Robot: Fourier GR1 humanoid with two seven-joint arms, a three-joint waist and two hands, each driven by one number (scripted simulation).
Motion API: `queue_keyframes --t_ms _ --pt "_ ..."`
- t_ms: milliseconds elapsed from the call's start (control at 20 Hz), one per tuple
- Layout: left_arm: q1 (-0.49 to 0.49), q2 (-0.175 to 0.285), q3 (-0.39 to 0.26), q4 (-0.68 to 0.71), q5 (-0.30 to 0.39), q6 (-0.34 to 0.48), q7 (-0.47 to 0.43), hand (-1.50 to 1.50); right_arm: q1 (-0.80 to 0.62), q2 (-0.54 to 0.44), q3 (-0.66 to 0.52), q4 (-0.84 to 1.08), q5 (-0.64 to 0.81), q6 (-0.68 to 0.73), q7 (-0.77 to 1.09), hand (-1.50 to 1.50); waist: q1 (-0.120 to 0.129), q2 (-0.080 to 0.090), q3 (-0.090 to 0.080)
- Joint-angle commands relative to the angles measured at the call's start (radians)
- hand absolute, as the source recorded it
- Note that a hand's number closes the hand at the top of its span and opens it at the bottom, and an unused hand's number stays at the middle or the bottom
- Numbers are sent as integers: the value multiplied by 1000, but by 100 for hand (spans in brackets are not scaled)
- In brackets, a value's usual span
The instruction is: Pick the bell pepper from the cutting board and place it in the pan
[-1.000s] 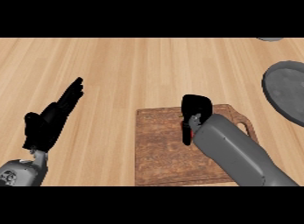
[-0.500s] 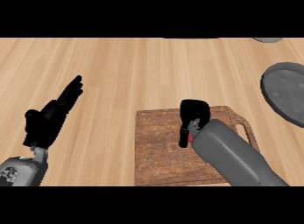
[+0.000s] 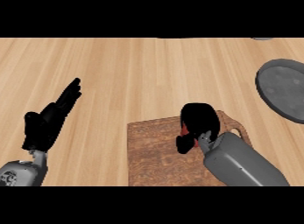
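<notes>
The right robot hand [image 3: 198,123] is curled downward over the bell pepper [image 3: 183,130], fingers and thumb wrapped round it. Only a sliver of red shows at the hand's nine o'clock edge. It is grasping the pepper, which sits at or just above the upper right part of the cutting board [image 3: 157,162]. Whether the pepper is touching the wood or has cleared it cannot be told from this steep angle.

The board lies under the hand and runs off toward six and seven o'clock. Its handle end pokes out at about four o'clock, beside the grey forearm. The pan [image 3: 288,95] lies at about two o'clock from the hand, well apart from the board, on the wooden tabletop [image 3: 147,70]. Far out at nine o'clock, the left robot hand [image 3: 47,124] rests open with its fingers straight.

By my reading, the grasp is made and the carry comes next. That calls for raising the pepper clear of the board, swinging it toward two o'clock, stopping above the pan's middle, not its near rim, and letting go there.
</notes>
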Motion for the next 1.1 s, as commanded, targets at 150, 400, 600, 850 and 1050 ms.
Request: queue_keyframes --t_ms 150,400,600,850,1050 --pt "60 30 59 10 10 17 -10 0 166 -240 -7 -472 35 -141 -272 150 -82 -25 4" --pt "81 34 62 -15 19 6 -13 0 280 -407 -111 -761 109 -285 -370 150 -89 -22 6" --pt "100 21 56 -20 12 8 -52 0 475 -509 -266 -947 63 -381 -437 150 -81 -7 6" --pt "77 18 42 -48 7 -5 -26 0 737 -532 -505 -936 -25 -524 -577 150 -32 7 5" --pt "43 -14 9 -28 -32 12 -24 0 824 -478 -659 -864 -207 -573 -730 150 -16 11 4"
